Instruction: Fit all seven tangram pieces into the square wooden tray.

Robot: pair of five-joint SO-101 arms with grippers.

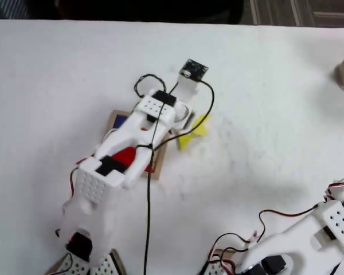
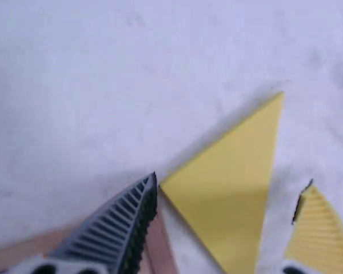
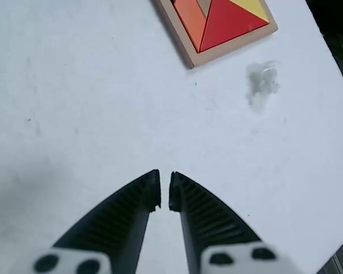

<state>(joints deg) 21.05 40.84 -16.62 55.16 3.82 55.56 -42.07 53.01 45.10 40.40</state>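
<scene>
Holding the left tool (image 2: 231, 181) wide open, straddling the yellow triangle (image 2: 243, 165) with one finger on either side and not yet pinching it. Finding that triangle lying flat on the bare bench (image 1: 264, 86), roughly mid-bench, just beside the right-hand rim of the wooden tray (image 3: 234, 47) and toward its far corner. Reaching there with the left arm (image 1: 132, 132) stretched from the near edge straight across the tray.

Resting the right tool (image 3: 164, 189) low near the bench's near right corner, pressed almost shut on nothing, well apart from the tray.

Judging the task as being well along but not finished: at least one piece is waiting outside, and it is sitting between the open fingers, so probably needing only a pinch, a lift and a short carry into whatever gap is left.

Counting one tray, two arms, two tools and one loose piece. Making out four coloured pieces inside the rim: a red triangle (image 3: 228, 25), an orange piece (image 3: 188, 17), a yellow sliver (image 3: 254, 7) and a blue corner (image 1: 120, 121). Leaving two of the seven unaccounted for, being unable to see under the arm.
</scene>
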